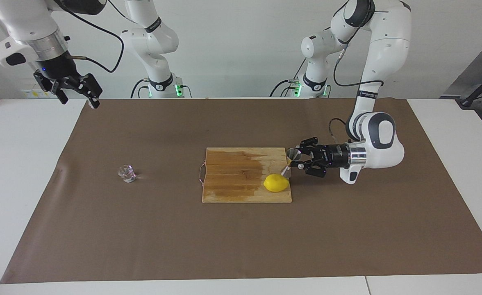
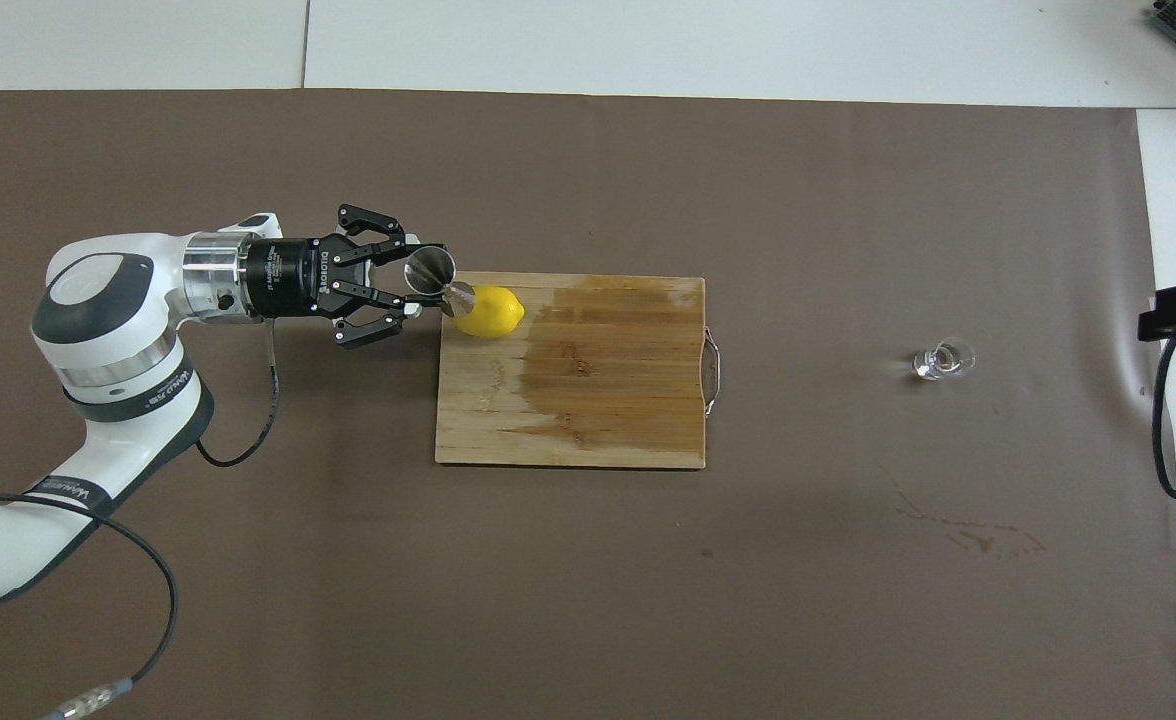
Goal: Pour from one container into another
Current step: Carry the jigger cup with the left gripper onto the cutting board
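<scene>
Gripping the silver jigger (image 1: 291, 163) around its upper cup, the left end effector (image 1: 295, 160) lies level at the edge of the wooden cutting board (image 1: 233, 180) that faces the left arm's end of the worktop (image 1: 28, 172), its fingers clamped on the jigger. The jigger is tilted, with its lower cone well above the lemon (image 1: 276, 183), which sits on the board's corner. In the overhead view the jigger (image 2: 436, 282) is at about ten o'clock from the lemon (image 2: 489, 311). A darker wet-looking patch covers part of the board. The clear glass cup (image 1: 127, 173) stands alone on the brown mat (image 1: 142, 237), well apart from the board toward the right arm's end, at roughly nine o'clock from it in the facing view. The right end effector (image 1: 77, 93) waits raised by the middle of the mat's right edge in the overhead view, its fingers apart and holding nothing.
</scene>
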You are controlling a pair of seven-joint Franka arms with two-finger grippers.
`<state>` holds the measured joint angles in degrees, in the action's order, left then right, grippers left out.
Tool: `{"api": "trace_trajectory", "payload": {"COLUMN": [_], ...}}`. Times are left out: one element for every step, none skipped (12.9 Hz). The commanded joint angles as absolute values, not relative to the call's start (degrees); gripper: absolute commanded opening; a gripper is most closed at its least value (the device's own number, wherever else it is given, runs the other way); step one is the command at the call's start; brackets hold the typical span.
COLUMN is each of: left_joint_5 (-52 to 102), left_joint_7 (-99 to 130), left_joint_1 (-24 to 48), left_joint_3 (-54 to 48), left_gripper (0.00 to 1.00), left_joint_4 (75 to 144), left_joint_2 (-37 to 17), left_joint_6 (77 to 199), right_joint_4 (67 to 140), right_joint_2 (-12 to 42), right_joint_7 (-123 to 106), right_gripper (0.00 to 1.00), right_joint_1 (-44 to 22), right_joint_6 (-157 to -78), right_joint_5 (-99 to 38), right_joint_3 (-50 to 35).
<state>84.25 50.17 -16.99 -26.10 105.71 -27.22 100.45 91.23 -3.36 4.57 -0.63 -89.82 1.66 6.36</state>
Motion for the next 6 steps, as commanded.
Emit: {"api": "trace_trajectory", "payload": {"left_joint_5": [89.55,90.95,92.27,93.59,94.65,95.09], "left_joint_7": [48.0,46.94,45.98,45.1,44.74,43.43], "left_joint_1": [-12.06,-10.13,-8.45,-6.96,-5.29,-3.79], "left_joint_3": [-24.79,-24.79,-24.7,-24.44,-24.35,-24.35], "left_gripper": [0.37,0.37,0.37,0.37,0.37,0.37], "left_joint_4": [108.63,109.15,109.94,110.13,110.3,110.48], "left_joint_2": [-24.7,-24.61,-24.52,-24.26,-24.26,-24.26], "left_joint_6": [105.27,107.12,108.53,109.76,111.25,113.44], "right_joint_4": [92.46,92.46,92.46,92.46,92.46,92.46], "right_joint_2": [-4.57,-4.57,-4.57,-4.57,-4.66,-4.57], "right_joint_7": [3.6,3.6,3.6,3.6,3.6,3.6], "right_gripper": [1.0,1.0,1.0,1.0,1.0,1.0], "right_joint_1": [0.09,0.0,0.0,0.09,0.09,0.09], "right_joint_6": [-89.74,-89.74,-89.74,-89.74,-89.74,-89.74], "right_joint_5": [0.0,0.0,0.0,0.0,0.0,0.0], "right_joint_3": [5.98,5.98,5.98,5.98,5.98,5.98]}}
